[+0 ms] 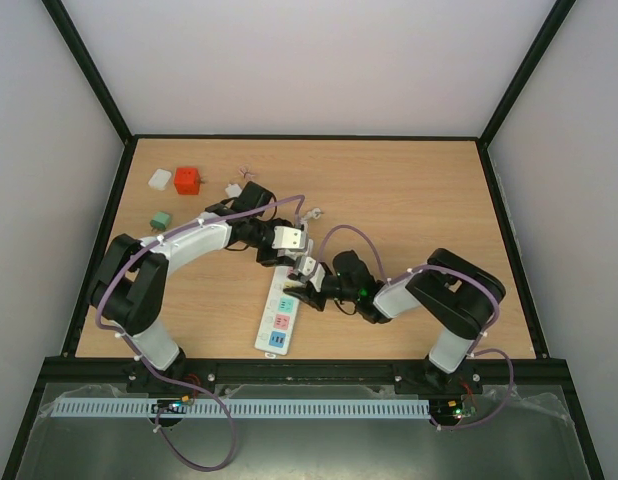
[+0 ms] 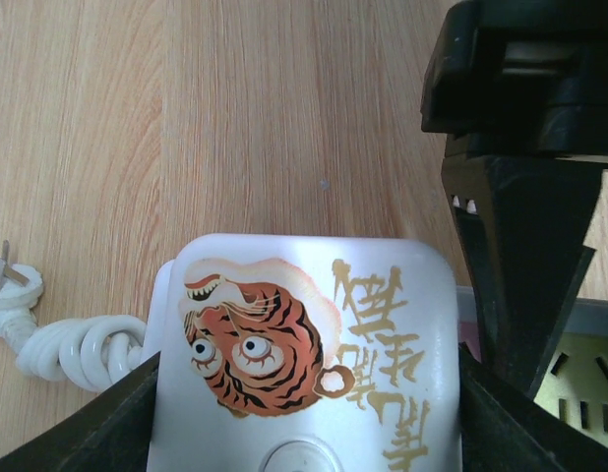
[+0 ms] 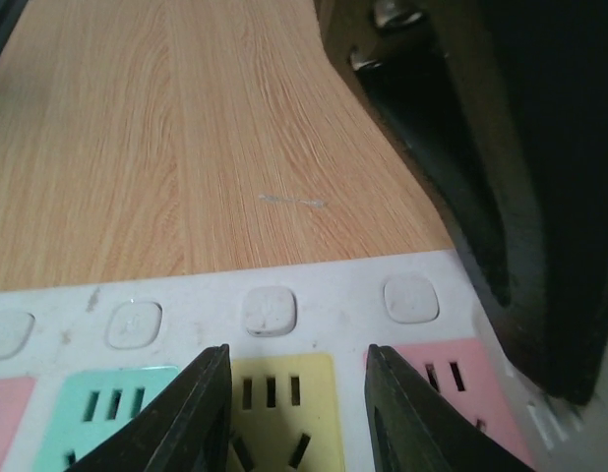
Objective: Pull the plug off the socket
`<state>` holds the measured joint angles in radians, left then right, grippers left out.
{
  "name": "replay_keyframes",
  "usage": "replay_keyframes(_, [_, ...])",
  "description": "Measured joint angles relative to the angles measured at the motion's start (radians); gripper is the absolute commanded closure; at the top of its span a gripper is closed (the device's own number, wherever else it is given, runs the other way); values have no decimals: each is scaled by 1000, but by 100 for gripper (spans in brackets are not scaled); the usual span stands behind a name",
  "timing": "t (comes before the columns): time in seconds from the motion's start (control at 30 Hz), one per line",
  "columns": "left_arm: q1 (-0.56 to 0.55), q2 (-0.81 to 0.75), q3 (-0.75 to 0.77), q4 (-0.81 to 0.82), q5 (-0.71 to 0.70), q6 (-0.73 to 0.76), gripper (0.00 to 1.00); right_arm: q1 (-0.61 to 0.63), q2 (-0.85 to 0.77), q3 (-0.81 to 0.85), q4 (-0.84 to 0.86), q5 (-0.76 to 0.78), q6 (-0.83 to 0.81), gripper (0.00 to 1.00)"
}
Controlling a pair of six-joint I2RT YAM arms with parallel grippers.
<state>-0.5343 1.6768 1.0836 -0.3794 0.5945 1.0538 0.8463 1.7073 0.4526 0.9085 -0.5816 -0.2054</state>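
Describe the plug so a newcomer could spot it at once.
Start at the long white power strip lying on the wooden table. By its far end, the left gripper grips the plug. It's a white rounded-square block, the only item printed with an orange tiger face and gold characters.

A: What lies on the wooden table point(image 1: 409, 200)?
B: A long white power strip point(image 1: 279, 322), near the front edge. In the far left corner, a red block point(image 1: 187, 180), a white block point(image 1: 160, 179) beside it, a green block point(image 1: 160, 219) nearer.
A: More?
B: A small white piece point(image 1: 233, 189), right of the red block.
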Motion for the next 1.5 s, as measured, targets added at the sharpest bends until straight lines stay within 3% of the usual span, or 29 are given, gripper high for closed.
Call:
replay_keyframes(0.77, [0, 13, -14, 12, -53, -13, 63, -40, 127, 25, 99, -74, -14, 66])
replay_keyframes(1.17, [25, 11, -17, 16, -14, -62, 63, -42, 140, 29, 110, -69, -15, 68])
replay_keyframes(1.5, [-2, -103, -69, 107, 23, -68, 63, -50, 150, 28, 106, -71, -21, 68])
